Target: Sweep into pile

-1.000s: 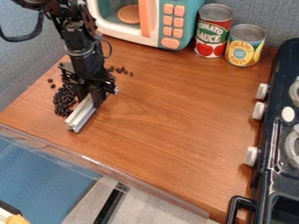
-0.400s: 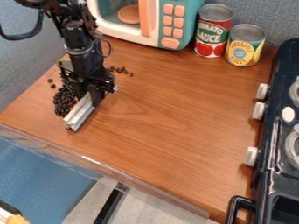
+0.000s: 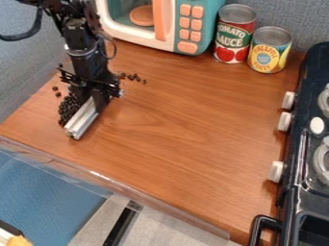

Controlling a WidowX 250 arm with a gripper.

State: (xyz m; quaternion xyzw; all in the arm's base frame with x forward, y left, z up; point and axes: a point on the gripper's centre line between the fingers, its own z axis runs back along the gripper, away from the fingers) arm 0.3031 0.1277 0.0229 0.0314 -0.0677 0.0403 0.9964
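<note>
Black jointed arm [image 3: 81,44], thick curved cable [image 3: 27,35], thin looping wire [image 3: 116,47], blocky black tool [image 3: 94,99].

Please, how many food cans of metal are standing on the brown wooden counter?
2. The taller red-and-green cylindrical metal can stands just right of the teal-and-white toy microwave; the shorter yellow-and-blue cylindrical metal can stands beside it, on the side toward the black toy stove.

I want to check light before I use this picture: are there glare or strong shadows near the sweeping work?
Camera view: small bright glints on the clear edge strip and the black stove; no hard-edged shadow on the open wood of the table; the metal bar looks pale, while the dark beads partly blend with the black gripper.
</note>
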